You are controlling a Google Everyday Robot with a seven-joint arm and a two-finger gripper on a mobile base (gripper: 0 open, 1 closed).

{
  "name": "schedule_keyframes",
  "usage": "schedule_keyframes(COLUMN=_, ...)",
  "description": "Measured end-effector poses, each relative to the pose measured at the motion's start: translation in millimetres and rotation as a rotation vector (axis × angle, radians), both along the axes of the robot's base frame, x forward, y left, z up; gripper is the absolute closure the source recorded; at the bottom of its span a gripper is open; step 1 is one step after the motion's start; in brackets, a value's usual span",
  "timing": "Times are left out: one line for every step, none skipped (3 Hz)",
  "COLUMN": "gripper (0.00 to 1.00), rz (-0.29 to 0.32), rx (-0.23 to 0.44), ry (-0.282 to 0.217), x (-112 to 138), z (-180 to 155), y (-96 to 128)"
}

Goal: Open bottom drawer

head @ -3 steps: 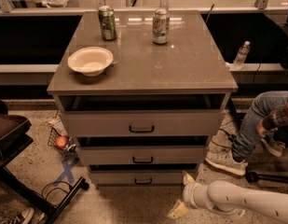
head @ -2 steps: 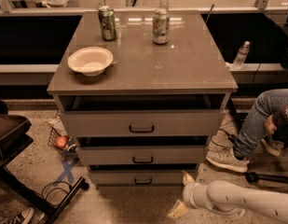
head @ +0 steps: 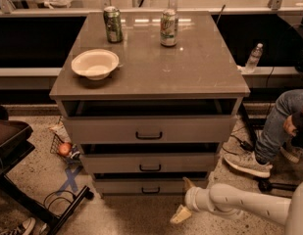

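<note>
The grey cabinet (head: 150, 72) has three drawers. The bottom drawer (head: 126, 186) is the lowest, with a shallow grey front and a small dark bar handle (head: 151, 190). A dark gap shows above its front. My gripper (head: 184, 199) is low at the cabinet's front right, just right of the bottom drawer's handle. It is open and empty, with one finger (head: 189, 183) near the drawer front and the other finger (head: 180, 214) lower, toward the floor.
On the cabinet top stand a white bowl (head: 95, 63) and two cans (head: 113, 24) (head: 168, 27). A seated person's leg and shoe (head: 249, 163) are at the right. A dark chair base (head: 23, 180) and a small basket (head: 65, 150) sit at the left.
The gripper has moved slightly left; the drawers have not visibly moved. The person at the right has shifted a little.
</note>
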State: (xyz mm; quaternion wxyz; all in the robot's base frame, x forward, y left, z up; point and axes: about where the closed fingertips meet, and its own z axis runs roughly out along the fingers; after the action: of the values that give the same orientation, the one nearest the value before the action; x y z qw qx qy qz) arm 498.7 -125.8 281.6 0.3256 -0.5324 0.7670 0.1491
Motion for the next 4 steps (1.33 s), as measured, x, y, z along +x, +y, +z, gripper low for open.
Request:
schedule_keyframes(gripper=0.00, rz=0.021, rx=0.020, ry=-0.018, x=25.1, z=-21.9, y=5.8)
schedule_keyframes(gripper=0.00, rz=0.038, rx=0.011, ry=-0.033, x=50.7, z=-32.1, y=6.5)
schedule_keyframes(gripper=0.00, rz=0.042, rx=-0.003, ry=-0.020, x=69.6, z=-45.0, y=7.1)
schedule_keyframes(gripper=0.00, rz=0.035, rx=-0.027, ry=0.014, x=84.7, z=-62.5, y=5.9)
